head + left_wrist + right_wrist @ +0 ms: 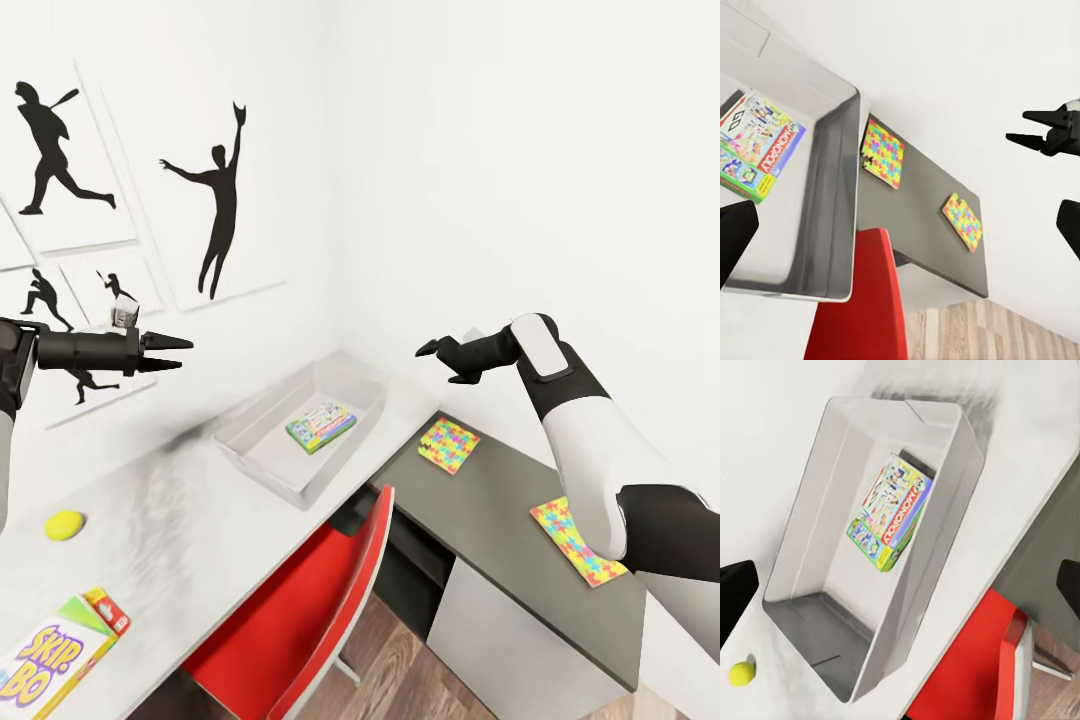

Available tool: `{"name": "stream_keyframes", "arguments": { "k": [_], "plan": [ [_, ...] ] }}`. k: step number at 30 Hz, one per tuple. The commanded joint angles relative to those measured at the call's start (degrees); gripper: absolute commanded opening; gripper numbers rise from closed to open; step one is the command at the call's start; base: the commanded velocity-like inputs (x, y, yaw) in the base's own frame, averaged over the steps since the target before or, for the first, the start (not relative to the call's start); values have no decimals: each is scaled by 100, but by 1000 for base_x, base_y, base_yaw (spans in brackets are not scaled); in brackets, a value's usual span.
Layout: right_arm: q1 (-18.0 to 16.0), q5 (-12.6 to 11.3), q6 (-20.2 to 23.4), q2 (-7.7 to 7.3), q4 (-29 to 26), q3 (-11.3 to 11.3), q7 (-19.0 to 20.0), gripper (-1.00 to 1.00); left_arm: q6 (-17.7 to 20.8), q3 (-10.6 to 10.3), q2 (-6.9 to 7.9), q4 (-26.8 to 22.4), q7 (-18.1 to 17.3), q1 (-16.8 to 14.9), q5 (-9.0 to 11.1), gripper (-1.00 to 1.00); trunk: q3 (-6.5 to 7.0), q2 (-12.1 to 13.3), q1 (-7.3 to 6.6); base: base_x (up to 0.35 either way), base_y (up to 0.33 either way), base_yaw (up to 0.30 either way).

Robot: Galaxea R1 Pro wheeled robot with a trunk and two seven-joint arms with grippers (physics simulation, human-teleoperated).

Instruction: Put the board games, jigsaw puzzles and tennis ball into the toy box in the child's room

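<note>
- So far, by my reading, one toy of six is away: the Monopoly game (322, 425) lies flat in the toy box (262, 452).
- Leftmost, the Skip-Bo game (55, 655) lies on the white table (180, 560) at its near edge, not yet boxed.
- Just beyond it, the tennis ball (64, 524) sits on the same table, well apart from the box.
- Above them, the left gripper (168, 353) hovers empty, its fingers parted wide.
- In the middle, the box stands on the table's far end and holds nothing besides Monopoly.
- Right of the box, the far puzzle (449, 444) lies on the dark desk (500, 500).
- Over it, the right gripper (437, 350) hangs in the air with parted jaws, holding nothing.
- Farthest right, the second puzzle (570, 540) lies on the desk, partly behind the right arm.
- A third board game remains to be fetched, I judge.
</note>
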Motion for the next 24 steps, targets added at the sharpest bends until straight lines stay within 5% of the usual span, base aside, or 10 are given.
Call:
{"name": "stream_keyframes", "arguments": {
  "k": [1, 24],
  "plan": [
    [-5, -59, 7, -5, -4, 18, -53, 100, 60, 18, -4, -2, -48, -6, -60, 100, -3, -12, 4, 0, 0, 0],
    [3, -60, 7, 3, -4, 18, -37, 100, 60, 16, 4, -2, -48, -6, -58, 100, 214, -12, 4, 0, 0, 0]
  ]
}}
